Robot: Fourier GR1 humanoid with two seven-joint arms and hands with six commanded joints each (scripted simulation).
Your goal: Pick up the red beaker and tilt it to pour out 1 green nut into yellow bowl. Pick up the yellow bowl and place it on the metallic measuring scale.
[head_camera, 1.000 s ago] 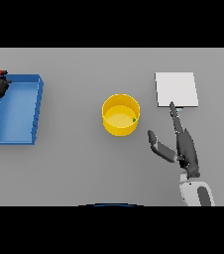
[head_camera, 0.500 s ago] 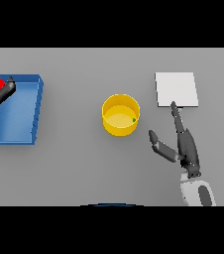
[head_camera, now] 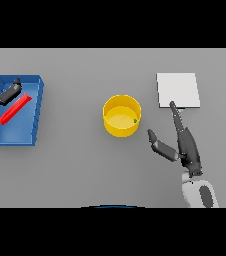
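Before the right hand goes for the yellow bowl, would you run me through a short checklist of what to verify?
1. Green nut in yellow bowl: ok, it sits by the bowl's right inner wall.
2. Red beaker out of the way: ok, lying tilted in the blue tray, by the left hand.
3. Right hand open for a grasp: ok, fingers straight, thumb spread.
4. Right hand apart from bowl: ok, a gap shows.
5. Measuring scale top free: cannot tell fully; a fingertip overlaps its lower edge.
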